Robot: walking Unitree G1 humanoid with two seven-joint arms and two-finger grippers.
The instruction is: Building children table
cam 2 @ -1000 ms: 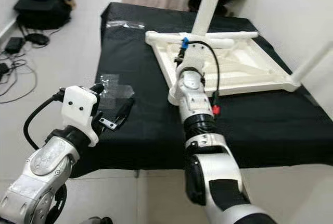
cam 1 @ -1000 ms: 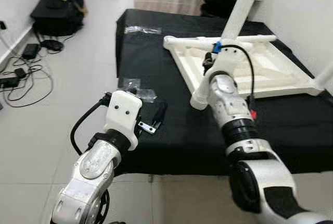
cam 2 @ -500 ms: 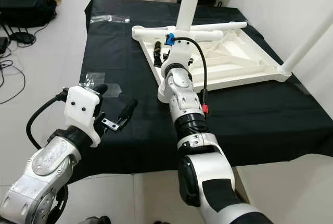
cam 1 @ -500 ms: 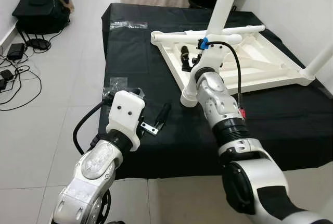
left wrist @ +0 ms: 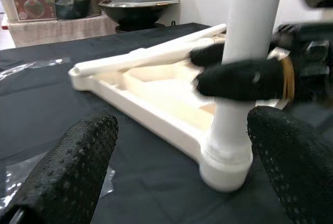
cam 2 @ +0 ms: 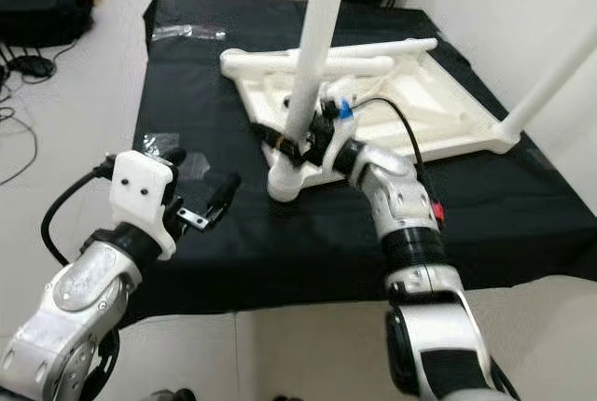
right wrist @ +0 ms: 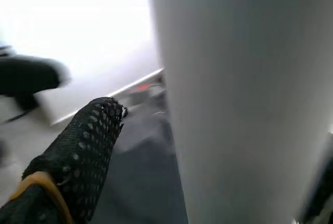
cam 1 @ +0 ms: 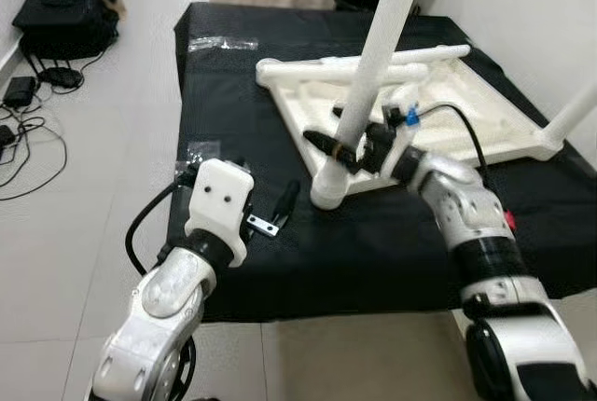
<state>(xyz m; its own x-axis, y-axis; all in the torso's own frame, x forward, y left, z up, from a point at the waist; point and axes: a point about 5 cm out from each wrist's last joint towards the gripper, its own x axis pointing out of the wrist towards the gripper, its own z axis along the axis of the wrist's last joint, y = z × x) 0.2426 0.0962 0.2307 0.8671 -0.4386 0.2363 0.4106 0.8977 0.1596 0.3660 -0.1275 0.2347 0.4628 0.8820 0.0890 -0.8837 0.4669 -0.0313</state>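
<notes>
Showing the leg-fitting stage of the build, read from the robot outward. Nearest, the left jaws (cam 1: 280,207) hang spread and empty over the black-draped desk (cam 1: 233,149), with one fingertip (left wrist: 73,166) to each side of the wrist view. They face the near corner of the frame but stand apart from it, probably kept ready to steady the work. A clear plastic bag (cam 1: 202,150) lies on the cloth just beside them.

Just beyond, the right jaws (cam 1: 341,147) straddle the near leg (cam 1: 366,84) low down, one finger (left wrist: 242,79) crossing in front of the tube and the other behind. They appear open around the leg; actual contact cannot be confirmed. A low grasp would best serve to hold the leg upright or twist it in its corner socket (cam 1: 328,185).

Behind these jaws lies the table frame (cam 1: 448,112), white and turned underside up, so the sockets face upward to take legs. Another leg (cam 1: 574,112) rises from the frame's corner well beyond the right jaws. Farthest off, a second bag (cam 1: 222,44) rests on the cloth.
</notes>
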